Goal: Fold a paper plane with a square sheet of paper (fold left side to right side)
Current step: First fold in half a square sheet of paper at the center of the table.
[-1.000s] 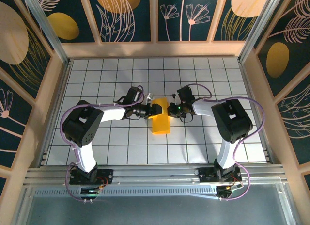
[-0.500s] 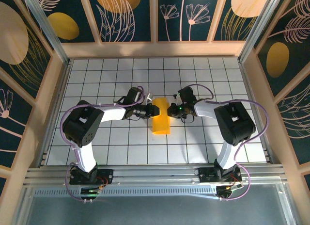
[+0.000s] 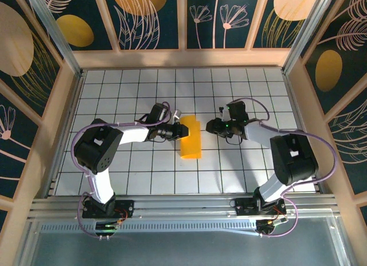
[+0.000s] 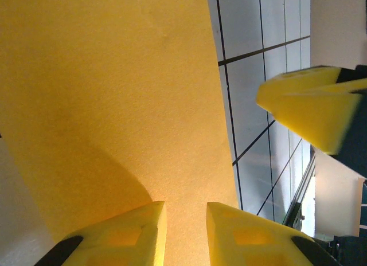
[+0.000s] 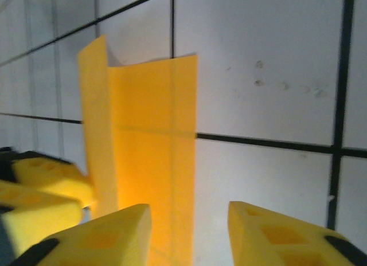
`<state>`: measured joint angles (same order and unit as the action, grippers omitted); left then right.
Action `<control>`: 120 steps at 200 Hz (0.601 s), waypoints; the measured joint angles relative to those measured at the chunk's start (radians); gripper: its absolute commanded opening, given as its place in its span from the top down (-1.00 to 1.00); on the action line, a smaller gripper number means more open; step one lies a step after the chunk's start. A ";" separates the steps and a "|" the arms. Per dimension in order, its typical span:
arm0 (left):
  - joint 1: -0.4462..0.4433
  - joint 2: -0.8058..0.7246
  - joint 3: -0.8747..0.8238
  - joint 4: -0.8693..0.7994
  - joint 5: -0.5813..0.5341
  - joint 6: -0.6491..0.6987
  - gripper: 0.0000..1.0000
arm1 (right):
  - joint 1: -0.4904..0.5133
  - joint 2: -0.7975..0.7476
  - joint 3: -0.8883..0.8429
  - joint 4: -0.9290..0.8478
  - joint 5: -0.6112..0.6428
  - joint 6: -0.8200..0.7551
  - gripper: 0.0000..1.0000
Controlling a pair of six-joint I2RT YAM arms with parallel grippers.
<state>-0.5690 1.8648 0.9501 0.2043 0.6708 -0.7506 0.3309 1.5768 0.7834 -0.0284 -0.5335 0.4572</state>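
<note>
The square sheet of paper (image 3: 191, 141) lies folded into a narrow orange-yellow strip on the tiled floor. In the right wrist view the paper (image 5: 149, 157) has its left flap standing upright. My left gripper (image 3: 184, 130) is at the strip's upper left edge. Its fingertips point at the paper (image 4: 114, 105) and stand a narrow gap apart (image 4: 186, 231), with nothing between them. My right gripper (image 3: 209, 126) hovers to the right of the strip, apart from it, open and empty (image 5: 189, 231). A paper plane is out of view.
The white tiled floor (image 3: 137, 88) is fenced by wooden-framed walls (image 3: 183, 58) on three sides. An aluminium rail (image 3: 183, 206) runs along the near edge by the arm bases.
My right gripper has opened and drawn back to the right, off the paper. My left gripper's jaws have narrowed and stayed at the strip's left edge.
</note>
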 measured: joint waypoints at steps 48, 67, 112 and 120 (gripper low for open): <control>0.000 0.000 0.000 0.000 0.000 0.003 0.55 | 0.026 0.034 -0.032 0.159 -0.190 0.055 0.06; 0.000 0.000 0.000 0.000 0.000 0.006 0.55 | 0.051 0.095 -0.020 0.185 -0.220 0.065 0.08; 0.000 0.000 0.000 0.000 0.000 0.006 0.55 | 0.082 0.179 0.014 0.217 -0.248 0.082 0.36; 0.000 0.000 0.000 0.000 0.000 0.006 0.53 | 0.083 0.179 0.014 0.222 -0.253 0.084 0.44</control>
<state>-0.5690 1.8645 0.9501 0.2043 0.6712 -0.7441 0.4141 1.7554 0.7979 0.1936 -0.7860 0.5411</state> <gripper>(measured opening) 0.224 0.328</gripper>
